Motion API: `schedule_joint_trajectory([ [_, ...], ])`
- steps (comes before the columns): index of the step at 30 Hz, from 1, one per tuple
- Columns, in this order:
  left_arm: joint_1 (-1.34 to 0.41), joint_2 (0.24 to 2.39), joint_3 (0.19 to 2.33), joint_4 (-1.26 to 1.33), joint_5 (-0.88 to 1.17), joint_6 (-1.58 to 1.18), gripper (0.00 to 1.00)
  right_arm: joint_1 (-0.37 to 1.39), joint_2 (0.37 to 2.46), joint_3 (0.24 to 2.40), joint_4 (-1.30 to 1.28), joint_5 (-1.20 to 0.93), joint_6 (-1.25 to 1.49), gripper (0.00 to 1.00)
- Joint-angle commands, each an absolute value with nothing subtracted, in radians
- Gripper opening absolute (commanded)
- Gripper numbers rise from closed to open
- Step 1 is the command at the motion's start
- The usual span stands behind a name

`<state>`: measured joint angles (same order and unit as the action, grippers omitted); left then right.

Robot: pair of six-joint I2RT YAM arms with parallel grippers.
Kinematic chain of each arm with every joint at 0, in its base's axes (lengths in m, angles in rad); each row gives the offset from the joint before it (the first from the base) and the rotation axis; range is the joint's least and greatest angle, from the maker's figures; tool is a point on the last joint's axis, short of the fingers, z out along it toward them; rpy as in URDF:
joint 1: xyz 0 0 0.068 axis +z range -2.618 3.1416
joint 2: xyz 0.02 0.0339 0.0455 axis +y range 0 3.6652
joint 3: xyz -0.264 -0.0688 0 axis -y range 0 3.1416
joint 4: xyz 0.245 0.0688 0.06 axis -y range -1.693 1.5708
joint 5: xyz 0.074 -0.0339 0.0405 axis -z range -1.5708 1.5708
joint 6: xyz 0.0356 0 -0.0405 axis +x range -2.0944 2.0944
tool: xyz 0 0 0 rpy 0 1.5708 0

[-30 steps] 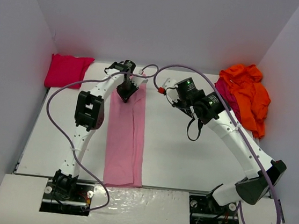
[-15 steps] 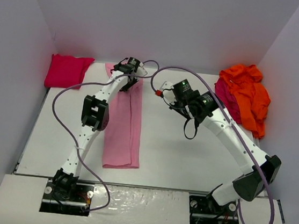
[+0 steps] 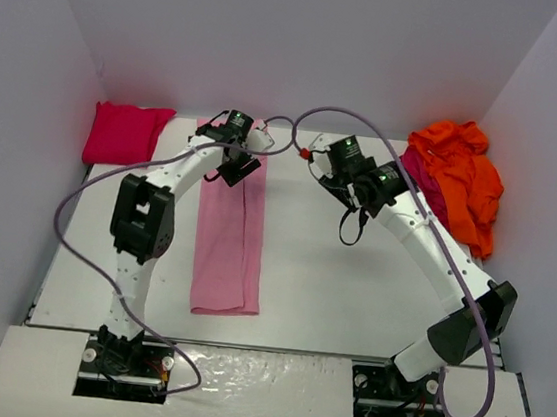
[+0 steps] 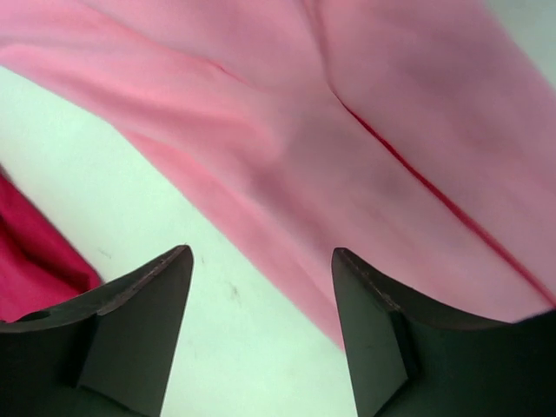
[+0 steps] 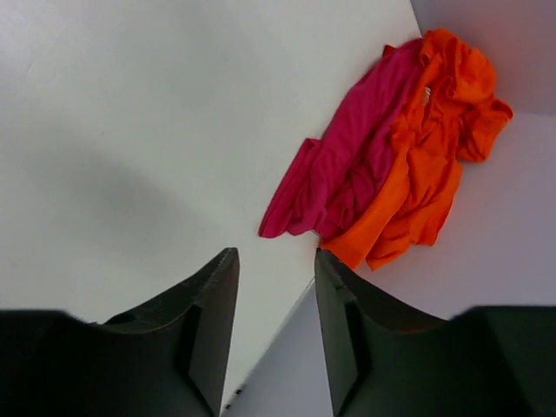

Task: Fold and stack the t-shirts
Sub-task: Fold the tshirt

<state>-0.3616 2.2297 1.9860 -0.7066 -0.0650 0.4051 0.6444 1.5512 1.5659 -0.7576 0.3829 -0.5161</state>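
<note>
1. At the bottom of the overhead view, the left arm (image 3: 141,223) and the right arm (image 3: 426,240) rise from the near edge of the white bench (image 3: 349,297) and reach toward its far side.
2. Just beyond the bases, the light pink t-shirt (image 3: 229,243) lies flat on the bench as a long narrow strip. It sits left of centre and runs from its near hem in the lower middle of the frame up toward the far edge.
3. The left pincer (image 4: 261,254) hangs over the far part of that strip. In the left wrist view its two dark fingers are spread wide with nothing between them. Below the gap I see the edge of the pink cloth, a creased fold line across it, and some bare bench.
4. The right pincer (image 5: 275,254) sits in the upper middle of the overhead view, to the right of the pink strip and apart from it. Its fingers are parted by a narrower gap and grip nothing, with only bare bench under them.
5. In the upper left corner of the bench, the red t-shirt (image 3: 121,132) rests as a neat folded block, apart from the pink one. A corner of it shows at the lower left of the left wrist view.
6. In the upper right corner, the bright orange t-shirt (image 3: 458,179) is heaped unfolded by the right wall. The dark crimson t-shirt (image 3: 421,179) is crumpled along its left side, touching it.
</note>
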Motion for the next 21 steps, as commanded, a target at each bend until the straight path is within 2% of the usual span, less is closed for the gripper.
schedule_joint_trajectory([
  [1, -0.413, 1.863, 1.767, -0.698, 0.0, 0.48, 0.62, 0.497, 1.518, 1.7, -0.637, 0.5, -0.465, 0.44],
  [6, -0.518, 1.61, 1.326, -0.635, -0.014, 0.563, 0.63, 0.45, 1.537, 1.677, -0.583, 0.526, -0.474, 0.46],
  [9, -0.628, 1.502, 1.142, -0.644, -0.022, 0.561, 0.64, 0.412, 1.571, 1.675, -0.533, 0.61, -0.457, 0.59],
  [11, -0.701, 1.453, 1.037, -0.644, -0.018, 0.529, 0.65, 0.367, 1.592, 1.677, -0.506, 0.632, -0.447, 0.59],
  [16, -0.802, 1.39, 0.887, -0.605, 0.0, 0.485, 0.71, 0.291, 1.603, 1.665, -0.485, 0.591, -0.422, 0.58],
  [21, -0.856, 1.38, 0.877, -0.629, 0.047, 0.473, 0.75, 0.285, 1.586, 1.627, -0.481, 0.607, -0.425, 0.59],
])
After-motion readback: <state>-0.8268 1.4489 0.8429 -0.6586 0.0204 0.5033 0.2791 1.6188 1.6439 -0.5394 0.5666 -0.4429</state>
